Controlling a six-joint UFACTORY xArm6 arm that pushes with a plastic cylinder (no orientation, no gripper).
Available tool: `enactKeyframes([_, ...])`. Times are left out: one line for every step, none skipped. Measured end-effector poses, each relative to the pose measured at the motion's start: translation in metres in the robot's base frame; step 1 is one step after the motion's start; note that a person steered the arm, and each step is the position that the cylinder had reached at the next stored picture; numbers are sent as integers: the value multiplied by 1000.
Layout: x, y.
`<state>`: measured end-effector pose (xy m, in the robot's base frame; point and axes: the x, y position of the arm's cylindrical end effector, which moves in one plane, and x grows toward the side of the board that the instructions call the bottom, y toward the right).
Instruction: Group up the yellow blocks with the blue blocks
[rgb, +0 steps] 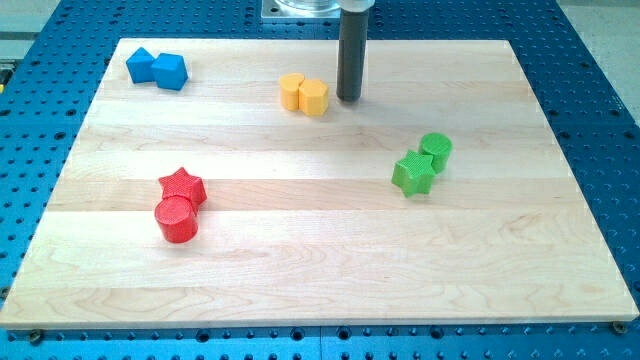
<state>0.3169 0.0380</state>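
Two yellow blocks touch each other near the view's top centre: a rounded one (291, 90) on the left and a hexagonal one (314, 97) on the right. Two blue blocks sit together at the view's top left: an angular one (141, 66) and a cube-like one (170, 71). My tip (349, 98) rests on the board just to the right of the yellow hexagonal block, a small gap apart. The blue pair lies far to the left of the yellow pair.
A red star (183, 186) and a red cylinder (177, 219) touch at the view's lower left. A green star (413, 173) and a green cylinder (436, 150) touch at the right. The wooden board (320, 270) lies on a blue perforated table.
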Motion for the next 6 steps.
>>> enactKeyframes([5,-19])
enactKeyframes([37,4])
enactKeyframes([22,-14])
enactKeyframes([13,-51])
enactKeyframes([17,-81])
enactKeyframes([16,-160])
